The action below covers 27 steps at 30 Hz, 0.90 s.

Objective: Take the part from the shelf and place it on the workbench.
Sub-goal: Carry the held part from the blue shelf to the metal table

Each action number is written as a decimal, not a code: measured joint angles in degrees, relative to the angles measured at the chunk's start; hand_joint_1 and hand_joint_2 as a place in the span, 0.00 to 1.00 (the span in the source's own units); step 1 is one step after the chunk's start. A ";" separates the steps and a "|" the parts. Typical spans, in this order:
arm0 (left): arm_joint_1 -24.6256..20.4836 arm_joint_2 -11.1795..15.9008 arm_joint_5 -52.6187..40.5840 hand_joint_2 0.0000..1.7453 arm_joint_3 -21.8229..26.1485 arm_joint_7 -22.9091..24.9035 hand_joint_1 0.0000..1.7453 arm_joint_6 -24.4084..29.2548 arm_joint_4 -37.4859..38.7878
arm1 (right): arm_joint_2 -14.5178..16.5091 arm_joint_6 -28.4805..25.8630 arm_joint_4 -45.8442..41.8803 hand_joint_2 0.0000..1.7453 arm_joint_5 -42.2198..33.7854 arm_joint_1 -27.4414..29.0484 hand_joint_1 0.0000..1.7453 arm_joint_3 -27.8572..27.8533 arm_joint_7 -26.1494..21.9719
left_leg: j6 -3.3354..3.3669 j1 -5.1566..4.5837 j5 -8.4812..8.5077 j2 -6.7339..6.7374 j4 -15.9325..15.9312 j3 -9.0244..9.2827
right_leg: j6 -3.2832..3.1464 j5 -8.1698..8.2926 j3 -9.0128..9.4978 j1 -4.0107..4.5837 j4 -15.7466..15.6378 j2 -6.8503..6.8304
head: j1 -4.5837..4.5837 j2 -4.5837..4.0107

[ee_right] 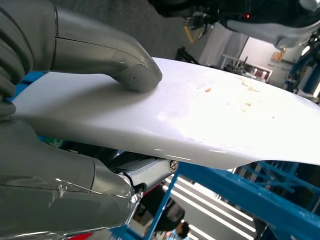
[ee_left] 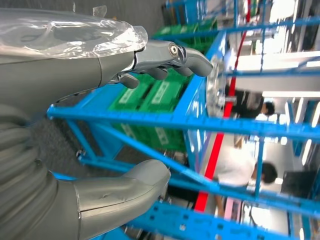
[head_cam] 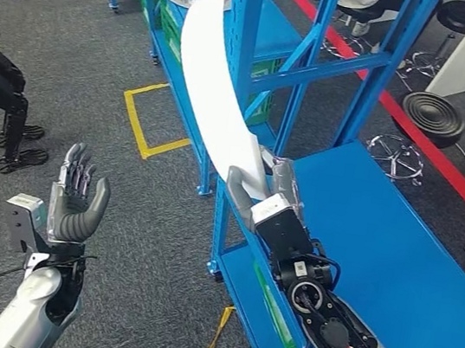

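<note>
The part is a long curved white panel (head_cam: 213, 84), reaching from my right hand up and back past the blue shelf upright. My right hand (head_cam: 266, 190) grips its near end at the shelf's front edge. In the right wrist view the thumb (ee_right: 124, 67) presses on the white panel (ee_right: 211, 115) while the other fingers lie under it. My left hand (head_cam: 74, 198) is raised over the grey carpet left of the shelf, fingers up and spread, holding nothing. Its thumb (ee_left: 124, 187) and fingers (ee_left: 170, 55) stand apart in the left wrist view.
The blue metal shelf (head_cam: 391, 241) has a bare blue deck to the right of my right arm. Green crates (ee_left: 151, 100) sit on a lower level. Yellow floor tape (head_cam: 141, 125) marks the carpet. Black stools (head_cam: 434, 117) stand beyond a red line. People (ee_left: 241, 172) are behind the rack.
</note>
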 joint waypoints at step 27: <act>-1.41 0.67 0.05 1.00 -0.01 -0.88 0.00 1.33 0.46 | -0.12 0.08 0.65 1.00 -1.56 -2.31 1.00 1.10 -0.16 | -0.31 0.47 0.29 3.33 -0.52 0.11 | 0.20 -1.09 2.53 0.02 -3.51 -0.55 | -0.55 0.00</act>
